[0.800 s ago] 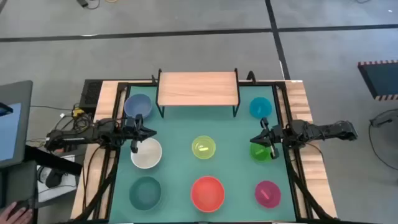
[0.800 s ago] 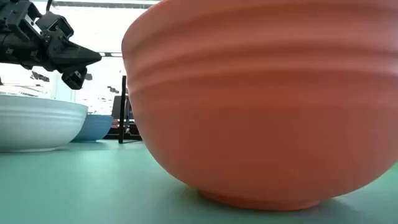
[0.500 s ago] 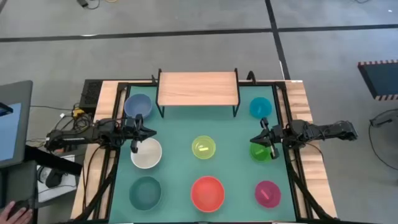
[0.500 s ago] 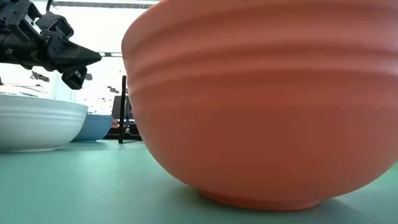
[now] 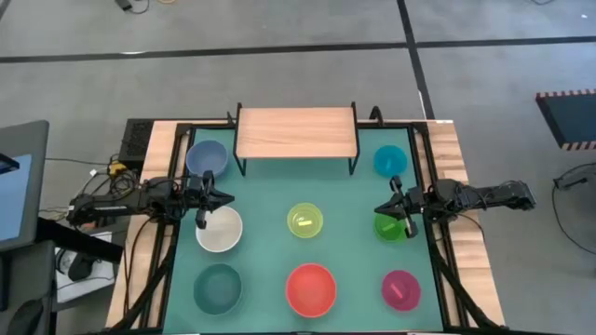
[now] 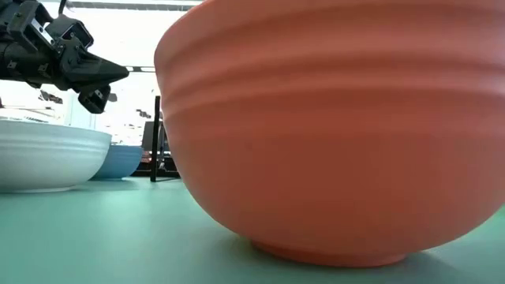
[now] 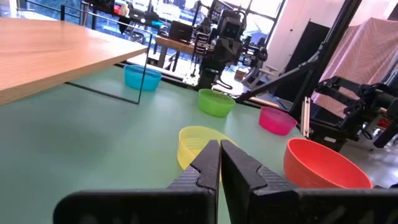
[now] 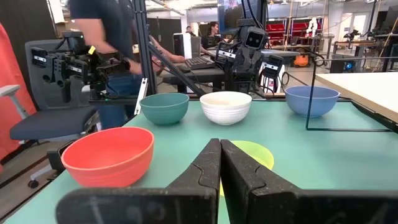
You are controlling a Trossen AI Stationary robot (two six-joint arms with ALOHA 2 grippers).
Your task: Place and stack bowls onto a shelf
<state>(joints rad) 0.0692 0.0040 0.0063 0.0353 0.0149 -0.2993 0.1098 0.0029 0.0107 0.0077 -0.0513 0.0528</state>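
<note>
While both arms hover over the green surface (image 5: 354,244), the left hand (image 5: 226,198) hangs above the far rim of the white bowl (image 5: 220,230), with the blue bowl (image 5: 207,157) just beyond it toward the shelf (image 5: 296,132). Its fingers (image 7: 208,163) are pressed together, holding nothing. The right hand (image 5: 380,210) sits at the inner edge of the green bowl (image 5: 392,227), fingers (image 8: 211,160) likewise pinched closed and empty; the cyan bowl (image 5: 389,160) lies behind it. Between the two hands rests the yellow-green bowl (image 5: 304,221). Nearest the front stand the dark teal bowl (image 5: 217,288), the red bowl (image 5: 310,289) and the magenta bowl (image 5: 400,289). All are smooth, round plastic, the red one faintly ribbed beneath its rim. The shelf has a pale wood-grain top on thin black legs and carries no bowl yet.
</note>
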